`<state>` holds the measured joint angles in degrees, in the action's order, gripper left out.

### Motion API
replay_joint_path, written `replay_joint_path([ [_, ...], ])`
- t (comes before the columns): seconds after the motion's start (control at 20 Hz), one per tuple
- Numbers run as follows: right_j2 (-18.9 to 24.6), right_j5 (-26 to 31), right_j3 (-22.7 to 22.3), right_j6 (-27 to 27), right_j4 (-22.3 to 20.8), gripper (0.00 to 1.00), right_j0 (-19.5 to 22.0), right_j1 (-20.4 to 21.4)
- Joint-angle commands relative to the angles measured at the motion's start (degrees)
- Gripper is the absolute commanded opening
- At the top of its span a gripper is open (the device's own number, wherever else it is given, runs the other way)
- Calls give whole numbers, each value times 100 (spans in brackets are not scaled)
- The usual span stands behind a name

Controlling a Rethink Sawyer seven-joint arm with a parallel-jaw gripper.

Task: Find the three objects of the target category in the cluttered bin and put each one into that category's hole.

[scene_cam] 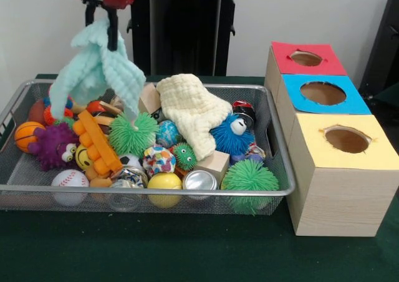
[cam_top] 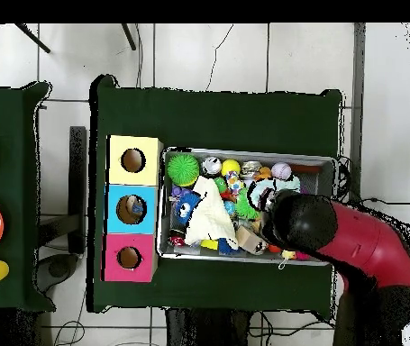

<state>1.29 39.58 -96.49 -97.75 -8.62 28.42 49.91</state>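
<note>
**Mint cloth lifted over a full wire bin**

The gripper (scene_cam: pixel 112 37) hangs above the bin's left end, its black fingers pinched shut on a mint cloth (scene_cam: pixel 96 73) — a soft, waffle-textured fabric that droops in limp folds, clear of the clutter below. In the overhead view the red arm (cam_top: pixel 352 243) covers that end of the bin, but some of the held cloth shows beside the gripper.

The bin (scene_cam: pixel 274 138) is a silver wire-mesh tray on a dark green table (scene_cam: pixel 187 251). A second cloth, cream (scene_cam: pixel 193 107) and of the same nubby weave, lies draped across the middle of the pile. Around it sit rubbery spiky balls — 2 large green ones (scene_cam: pixel 133 134) (scene_cam: pixel 249 177), a small green one with eyes (scene_cam: pixel 184 155), a blue one (scene_cam: pixel 232 135) and a purple one (scene_cam: pixel 55 146). There are also a baseball (scene_cam: pixel 70 179), a small basketball (scene_cam: pixel 27 134), a smooth yellow ball (scene_cam: pixel 164 182), an orange ridged plastic piece (scene_cam: pixel 100 143), a metal can (scene_cam: pixel 200 180) and a pale wooden block (scene_cam: pixel 216 162).

Just beside the bin's right end stand 3 wooden boxes in a row, each with a round hole in a felt-like top: yellow (scene_cam: pixel 346 138) nearest, blue (scene_cam: pixel 323 93) in the middle, red (scene_cam: pixel 305 58) farthest.
</note>
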Motion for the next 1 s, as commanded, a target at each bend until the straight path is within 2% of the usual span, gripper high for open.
replay_joint_path([
  [0.05,892,432,262,968,-180,100,273,-295],
  [0.3,946,663,530,963,-384,100,225,-285],
  [0.4,1038,641,467,939,-298,100,267,-227],
  [0.7,1024,381,-39,661,-304,100,244,1],
  [0.85,937,55,-350,326,-342,100,90,-5],
  [1.0,858,-189,-477,38,-375,100,-62,-88],
])
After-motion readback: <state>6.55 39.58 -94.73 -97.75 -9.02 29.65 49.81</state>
